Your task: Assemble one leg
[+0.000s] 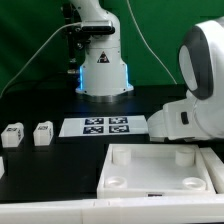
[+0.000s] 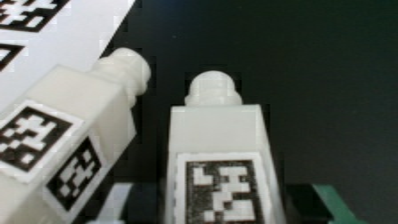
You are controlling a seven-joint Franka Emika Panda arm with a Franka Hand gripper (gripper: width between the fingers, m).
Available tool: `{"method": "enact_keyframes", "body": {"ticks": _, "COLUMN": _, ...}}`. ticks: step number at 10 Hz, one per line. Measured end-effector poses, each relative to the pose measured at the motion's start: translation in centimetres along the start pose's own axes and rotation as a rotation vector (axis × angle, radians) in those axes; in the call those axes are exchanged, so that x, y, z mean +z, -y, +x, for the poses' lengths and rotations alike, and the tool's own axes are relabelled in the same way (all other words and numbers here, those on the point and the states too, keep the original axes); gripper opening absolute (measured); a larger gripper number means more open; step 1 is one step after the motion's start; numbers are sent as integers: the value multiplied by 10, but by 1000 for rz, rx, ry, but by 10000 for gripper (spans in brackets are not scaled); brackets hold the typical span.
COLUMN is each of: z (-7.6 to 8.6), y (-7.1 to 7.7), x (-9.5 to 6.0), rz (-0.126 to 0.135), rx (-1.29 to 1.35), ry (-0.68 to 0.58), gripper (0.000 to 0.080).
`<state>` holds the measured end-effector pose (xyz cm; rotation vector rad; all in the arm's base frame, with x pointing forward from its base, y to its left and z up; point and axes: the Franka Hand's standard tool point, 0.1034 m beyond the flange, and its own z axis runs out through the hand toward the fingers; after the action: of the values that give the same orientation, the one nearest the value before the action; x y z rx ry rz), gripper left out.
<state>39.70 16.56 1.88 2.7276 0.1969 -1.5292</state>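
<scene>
**Exterior view.** The black desk [image 1: 40,105] runs back to a green curtain. The arm's white base [image 1: 103,68] stands at the middle of the far edge. The marker board [image 1: 105,126] lies flat mid-desk. Toward the desk's edge on the exterior view's left stand two small white pegs [image 1: 42,133], side by side but apart, each showing a black-and-white tag. The nearer of them to the board is well clear of it. A large white tray [image 1: 150,151] with round corner sockets lies along the near edge, reaching toward the near corner on the exterior view's right. A bulky white link of the arm [image 1: 200,90] fills that side of the view and hides the gripper.

**Wrist view.** The gripper [image 2: 226,208] is closed on a leg. Its dark fingers [image 2: 125,207] stand on either side of the leg [image 2: 217,145], clamping it. The leg lies on the black desk top, tag face up and its rounded stud [image 2: 210,88] pointing away from the fingers. A second leg [image 2: 71,125] lies just beside it, slanted, and outside the fingers. Beyond that one is a flat white sheet with tags, seemingly the marker board [image 2: 32,25]. Which desk edge these two legs are near cannot be told.
</scene>
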Motion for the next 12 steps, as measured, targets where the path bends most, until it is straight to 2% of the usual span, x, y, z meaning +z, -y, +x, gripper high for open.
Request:
{"method": "enact_keyframes", "body": {"ticks": 1, "z": -6, "y": 1, "x": -16, "rz": 1, "rx": -4, "ry": -37, "gripper": 291}}
{"method": "enact_keyframes", "body": {"ticks": 2, "z": -8, "y": 3, "x": -42, "rz": 5, "rx": -13, "ry": -160, "gripper": 291}}
{"method": "enact_keyframes", "body": {"ticks": 3, "z": -21, "y": 3, "x": -64, "rz": 3, "rx": -22, "ry": -299, "gripper": 291}}
{"method": "enact_keyframes", "body": {"ticks": 4, "z": -36, "y": 0, "x": -82, "rz": 1, "rx": -28, "ry": -403, "gripper": 291}}
{"method": "enact_keyframes", "body": {"ticks": 6, "z": -48, "y": -12, "x": -111, "rz": 9, "rx": -29, "ry": -599, "gripper": 291}}
{"method": "enact_keyframes", "body": {"ticks": 8, "z": -57, "y": -22, "x": -147, "rz": 16, "rx": -25, "ry": -791, "gripper": 291}}
{"method": "enact_keyframes", "body": {"ticks": 9, "z": -67, "y": -21, "x": -157, "rz": -8, "rx": -21, "ry": -838, "gripper": 291}}
{"method": "enact_keyframes", "body": {"ticks": 10, "z": -69, "y": -18, "x": -170, "rz": -11, "rx": -21, "ry": -937, "gripper": 291}}
{"method": "enact_keyframes", "body": {"ticks": 12, "z": -66, "y": -20, "x": -164, "rz": -7, "rx": -26, "ry": -1063, "gripper": 291}}
